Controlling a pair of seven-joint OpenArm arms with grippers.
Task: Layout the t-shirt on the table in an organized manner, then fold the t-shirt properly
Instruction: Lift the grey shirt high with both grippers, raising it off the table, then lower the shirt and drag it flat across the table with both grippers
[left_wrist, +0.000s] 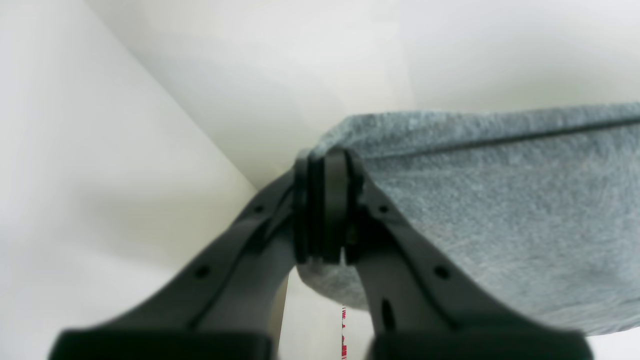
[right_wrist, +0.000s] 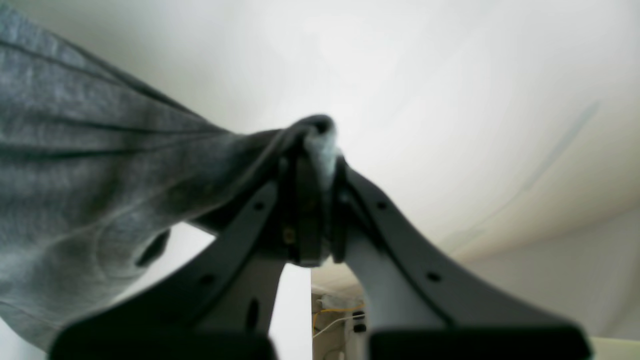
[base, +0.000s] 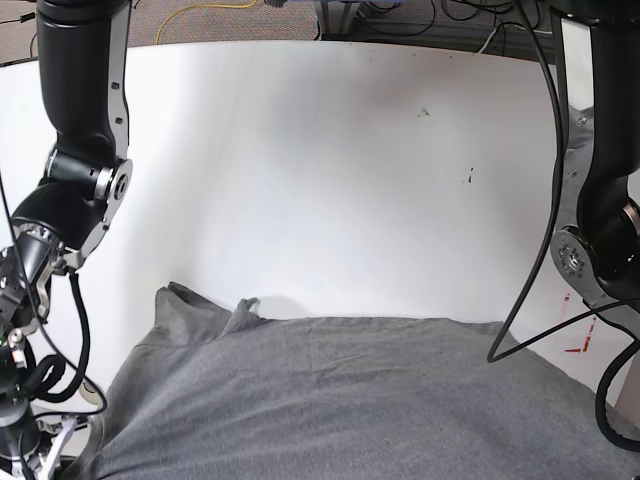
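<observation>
both fingers (left_wrist: 325, 210) (right_wrist: 312, 200) on one t-shirt (base: 340, 400)

Counted: 1 t-shirt (base: 340, 400), grey, seen in all 3 views. 1 worktop (base: 330, 170), white. 2 arms are seen in base view, 1 per side. 2 pincers are counted: left pincer (left_wrist: 325, 165) in left wrist view, right pincer (right_wrist: 312, 145) in right wrist view; neither is seen in base view. 2 small dark specks (base: 423, 111) are noted on worktop surface. 1 red-and-white sticker (left_wrist: 344, 332) is made out in left wrist view, partly hidden.
</observation>
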